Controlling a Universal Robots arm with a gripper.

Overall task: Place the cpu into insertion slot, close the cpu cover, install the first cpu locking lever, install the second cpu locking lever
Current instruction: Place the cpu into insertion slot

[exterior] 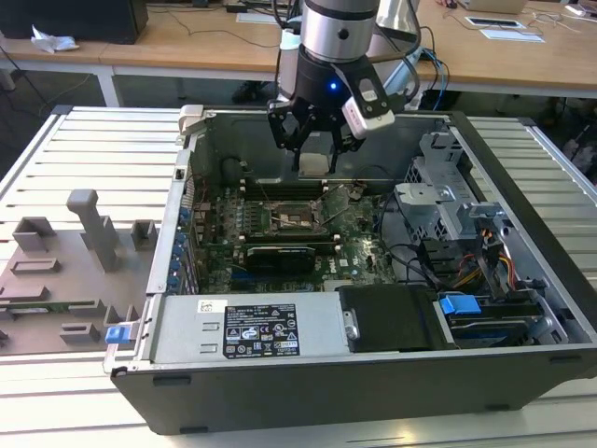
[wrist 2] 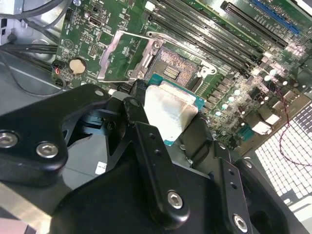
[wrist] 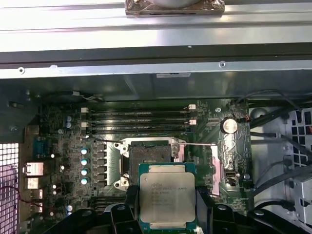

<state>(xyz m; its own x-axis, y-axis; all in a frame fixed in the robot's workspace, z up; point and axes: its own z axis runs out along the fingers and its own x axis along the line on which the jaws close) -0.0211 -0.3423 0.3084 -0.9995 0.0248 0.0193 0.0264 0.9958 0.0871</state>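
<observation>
My gripper (exterior: 315,157) hangs inside the open computer case, shut on the cpu (exterior: 314,165), a flat square chip with a silver-grey top. Both wrist views show the cpu (wrist: 167,200) (wrist 2: 169,111) clamped by its edges between the black fingers (wrist: 130,207). It is held in the air, above and a little to one side of the insertion slot (wrist: 148,160) (wrist 2: 173,69) (exterior: 293,220), whose contact field lies bare. The cpu cover (wrist: 216,168) (wrist 2: 108,52) is swung open beside the socket. Thin wire levers (wrist: 200,144) stand released next to it.
Long memory slots (wrist: 139,122) run behind the socket, and a black card (exterior: 278,254) lies in front of it. A drive cage (exterior: 448,201) with cables (exterior: 494,266) is on the exterior view's right. The power supply (exterior: 247,331) is at the front. Case walls (exterior: 201,126) surround the board.
</observation>
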